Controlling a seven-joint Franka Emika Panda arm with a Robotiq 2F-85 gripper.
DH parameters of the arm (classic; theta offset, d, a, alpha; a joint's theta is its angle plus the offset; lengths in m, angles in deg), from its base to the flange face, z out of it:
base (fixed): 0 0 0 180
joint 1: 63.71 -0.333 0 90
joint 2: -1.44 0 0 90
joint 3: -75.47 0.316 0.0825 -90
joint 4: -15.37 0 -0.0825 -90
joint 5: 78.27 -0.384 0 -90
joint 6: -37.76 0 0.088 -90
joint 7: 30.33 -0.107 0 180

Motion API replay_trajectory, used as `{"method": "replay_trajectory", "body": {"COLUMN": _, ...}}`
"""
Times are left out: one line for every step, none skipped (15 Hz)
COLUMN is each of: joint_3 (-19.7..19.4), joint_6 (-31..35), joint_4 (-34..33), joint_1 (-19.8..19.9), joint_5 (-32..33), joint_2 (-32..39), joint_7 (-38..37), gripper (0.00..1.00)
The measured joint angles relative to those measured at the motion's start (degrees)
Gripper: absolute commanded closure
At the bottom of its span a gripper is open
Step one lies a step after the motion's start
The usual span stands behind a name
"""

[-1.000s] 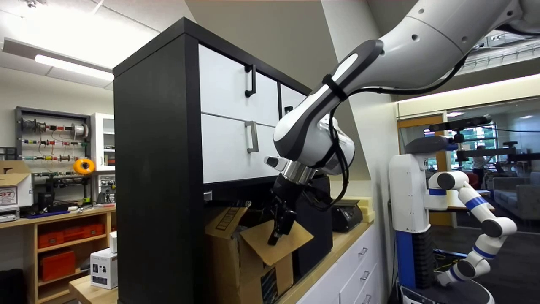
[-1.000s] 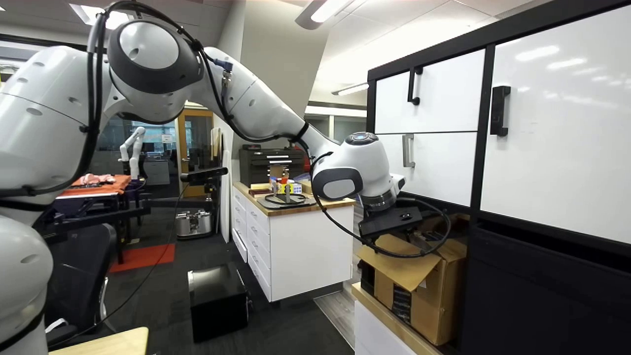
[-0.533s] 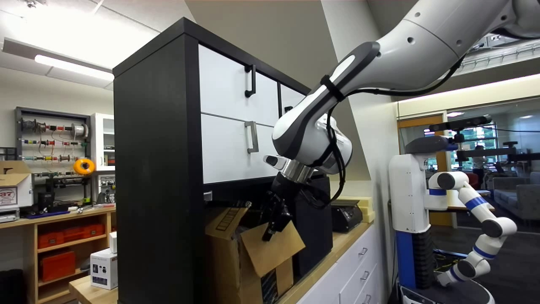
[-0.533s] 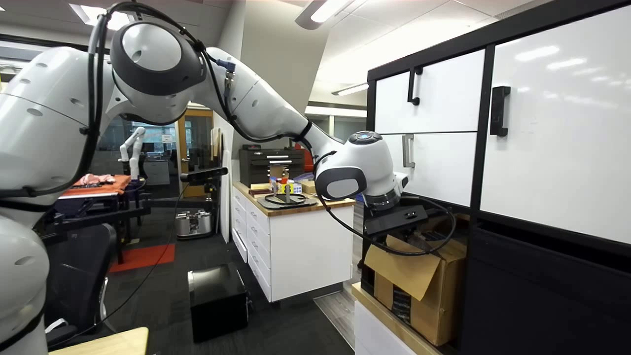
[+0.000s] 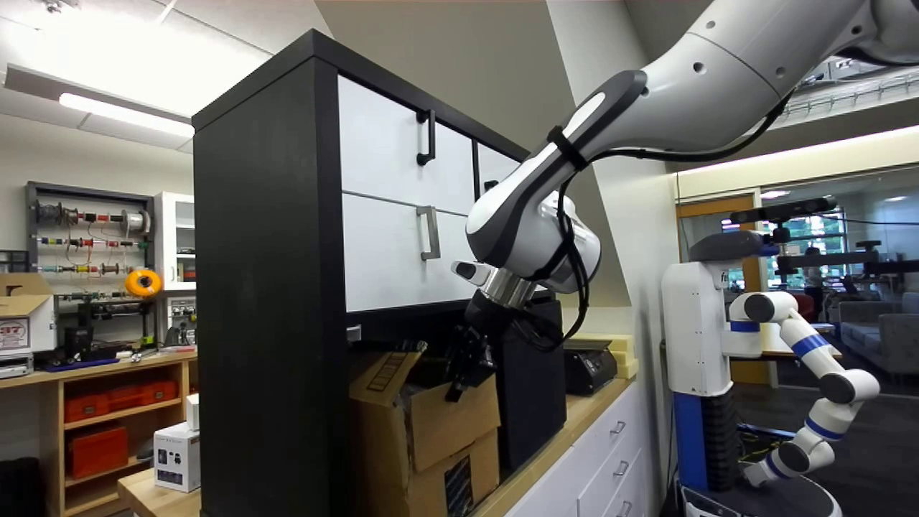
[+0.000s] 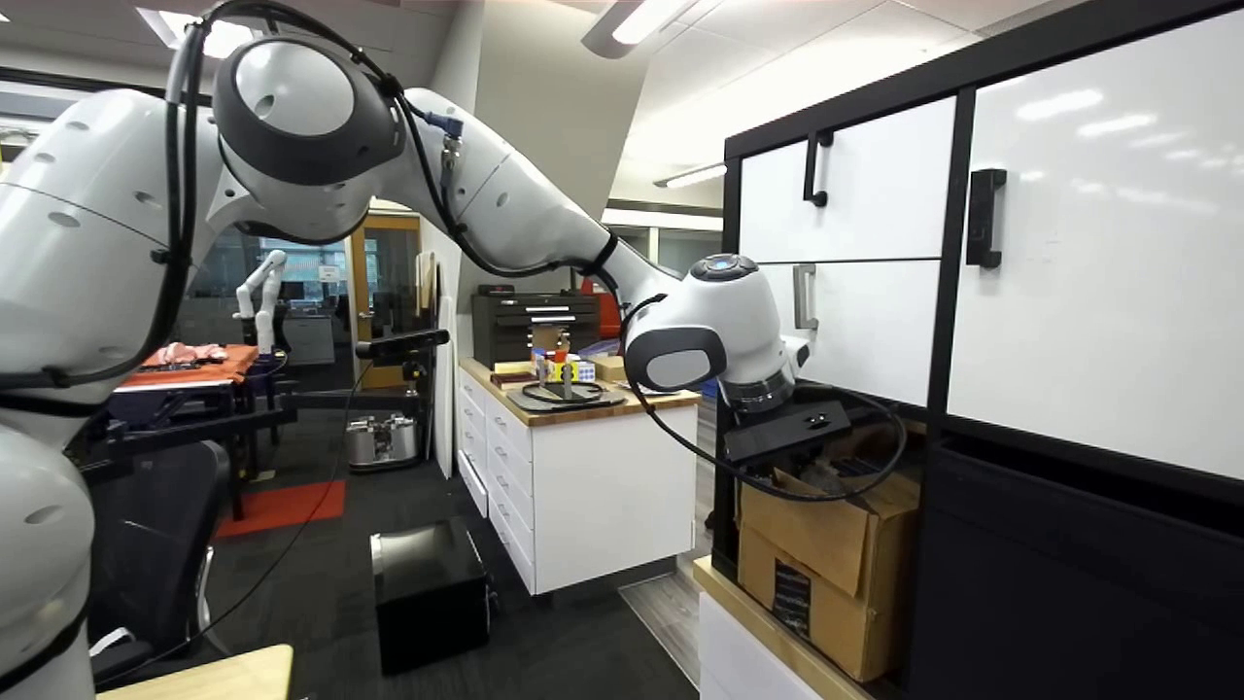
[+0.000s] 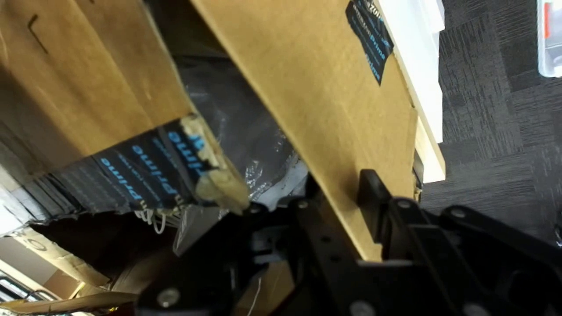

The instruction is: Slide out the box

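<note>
In an exterior view the box [image 5: 439,446] sits inside the cabinet [image 5: 262,273], seven o'clock from the hand [image 7: 342,191]; part-spread fingers [image 7: 373,197] straddle the box's front edge [image 7: 285,127], seemingly not pinching. Reached; sliding out remains.

Brown box [image 6: 826,574] (front flap [image 5: 457,428] down)

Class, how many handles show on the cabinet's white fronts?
3, in an exterior view: upper black handle, grey handle below it, second black handle to their right; others may be hidden.
</note>
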Motion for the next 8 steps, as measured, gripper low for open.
{"method": "replay_trajectory", "body": {"joint_3": 0.0, "joint_6": 0.0, "joint_4": 0.2, "joint_1": 0.0, "joint_5": -0.1, "joint_2": -0.1, "joint_7": 0.3, "gripper": 0.95}}
{"method": "replay_trajectory", "body": {"joint_3": 0.0, "joint_6": 0.0, "joint_4": 0.3, "joint_1": 0.0, "joint_5": -0.3, "joint_2": -0.3, "joint_7": 0.8, "gripper": 0.94}}
{"method": "replay_trajectory", "body": {"joint_3": 0.0, "joint_6": 0.0, "joint_4": 0.6, "joint_1": 0.0, "joint_5": -0.5, "joint_2": -0.5, "joint_7": 1.3, "gripper": 0.94}}
{"method": "replay_trajectory", "body": {"joint_3": 0.0, "joint_6": 0.0, "joint_4": 1.0, "joint_1": 0.0, "joint_5": -0.9, "joint_2": -0.8, "joint_7": 1.8, "gripper": 0.94}}
{"method": "replay_trajectory", "body": {"joint_3": 0.0, "joint_6": 0.0, "joint_4": 1.6, "joint_1": 0.0, "joint_5": -1.1, "joint_2": -1.2, "joint_7": 2.3, "gripper": 0.94}}
{"method": "replay_trajectory", "body": {"joint_3": 0.0, "joint_6": 0.0, "joint_4": 2.3, "joint_1": 0.0, "joint_5": -1.4, "joint_2": -1.9, "joint_7": 2.8, "gripper": 0.94}}
{"method": "replay_trajectory", "body": {"joint_3": 0.0, "joint_6": 0.0, "joint_4": 3.1, "joint_1": 0.0, "joint_5": -1.7, "joint_2": -2.5, "joint_7": 3.1, "gripper": 0.94}}
{"method": "replay_trajectory", "body": {"joint_3": 0.0, "joint_6": 0.0, "joint_4": 4.2, "joint_1": 0.0, "joint_5": -1.9, "joint_2": -3.3, "joint_7": 3.4, "gripper": 0.94}}
